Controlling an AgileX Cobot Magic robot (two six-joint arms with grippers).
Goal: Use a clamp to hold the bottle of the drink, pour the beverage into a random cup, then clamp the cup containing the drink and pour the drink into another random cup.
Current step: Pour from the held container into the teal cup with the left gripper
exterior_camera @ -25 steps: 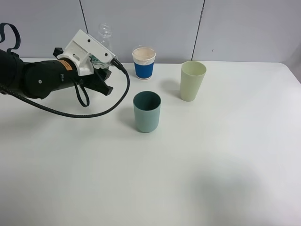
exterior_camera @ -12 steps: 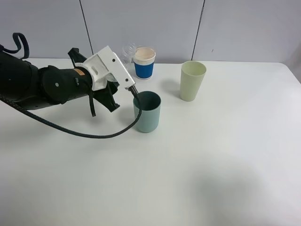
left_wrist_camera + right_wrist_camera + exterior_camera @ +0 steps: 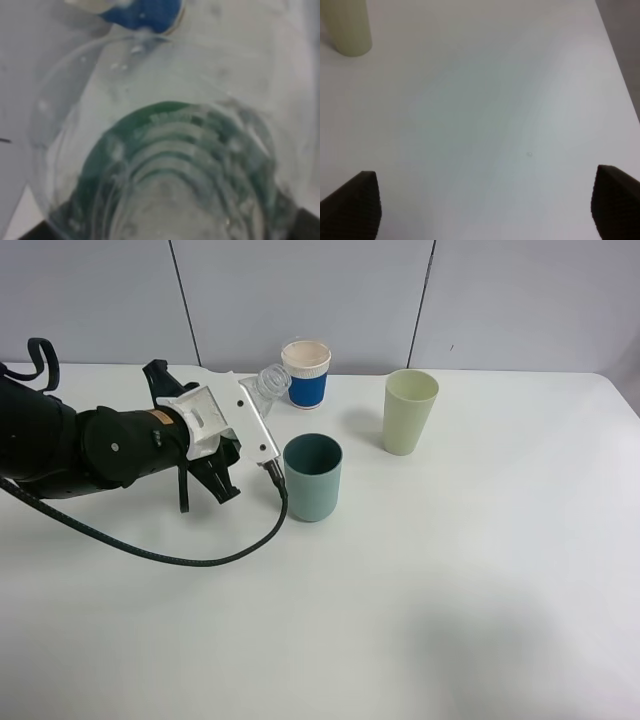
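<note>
My left gripper (image 3: 240, 410), with its white bracket, is shut on the clear bottle (image 3: 268, 382). The bottle is tilted, its open neck pointing right, just left of and behind the short teal cup (image 3: 312, 478). In the left wrist view the bottle (image 3: 165, 150) fills the picture: green label band, droplets on its wall. I cannot make out any beverage in the teal cup. The tall pale green cup (image 3: 409, 411) stands upright at the back right, and it also shows as the pale cup (image 3: 347, 27) in the right wrist view. My right gripper (image 3: 487, 205) hangs open over bare table, holding nothing.
A white paper cup with a blue sleeve (image 3: 305, 372) stands just behind the bottle's neck and shows as a blue cup (image 3: 145, 12) beyond the bottle. The left arm's black cable (image 3: 200, 558) loops over the white table (image 3: 450, 590) in front of the teal cup. A grey wall closes the back.
The left arm brought the bottle from the back left toward the teal cup and tipped it from upright to slanting right. The cups have not moved.
</note>
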